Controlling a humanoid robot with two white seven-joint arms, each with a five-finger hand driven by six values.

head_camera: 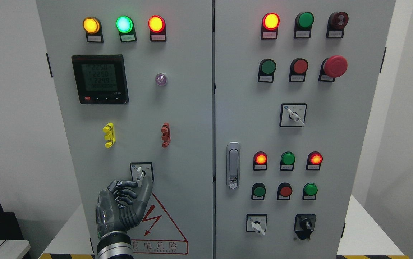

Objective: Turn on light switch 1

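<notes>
On the grey cabinet door [177, 118], rotary switch [141, 173] between left hand's [120, 207] fingers [129, 185].

Matt grey metal cabinet [192, 126] (painted)

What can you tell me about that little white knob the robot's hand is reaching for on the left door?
The small white rotary switch knob sits in a black-framed square plate low on the grey left cabinet door, above the red warning triangle. Its lever tilts slightly. The metallic grey left hand has fingertips at it, seemingly pinching it.
</notes>
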